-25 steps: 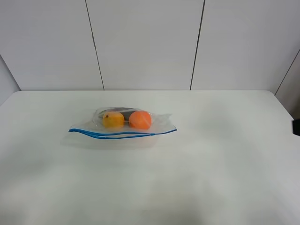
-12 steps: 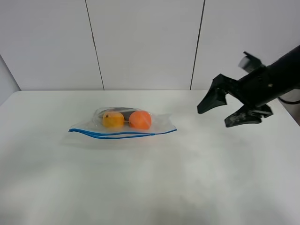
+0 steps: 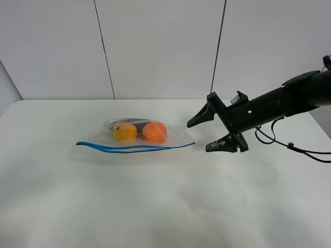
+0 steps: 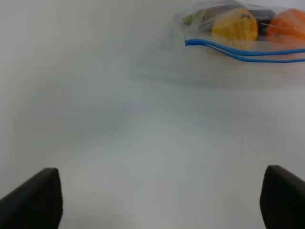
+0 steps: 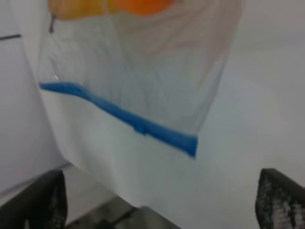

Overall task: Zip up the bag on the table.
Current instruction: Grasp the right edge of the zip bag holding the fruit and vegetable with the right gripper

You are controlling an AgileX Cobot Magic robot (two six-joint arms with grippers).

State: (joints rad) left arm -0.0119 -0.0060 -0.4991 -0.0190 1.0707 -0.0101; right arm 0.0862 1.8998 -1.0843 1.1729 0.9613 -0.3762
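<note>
The clear bag [image 3: 173, 138] lies flat on the white table [image 3: 155, 206], left of centre. Its thin blue zip strip [image 3: 129, 149] runs along the near edge and gapes slightly. Inside are a yellow fruit [image 3: 124, 132] and an orange fruit [image 3: 154, 132]. My right gripper [image 3: 198, 137] is open, just right of the bag's right end and low over the table. The right wrist view shows the bag's corner and the zip strip [image 5: 143, 126] close ahead, between the open fingers [image 5: 40, 200]. My left gripper [image 4: 157, 202] is open and empty, well short of the bag [image 4: 214, 74]; it is outside the exterior view.
A white panelled wall [image 3: 155, 46] rises behind the table's back edge. The right arm [image 3: 279, 103] reaches in from the right, with a black cable [image 3: 295, 147] hanging over the table's right side.
The right arm has come in from the right and moved left, down to the bag's right end, with its gripper open. The bag has not moved.
</note>
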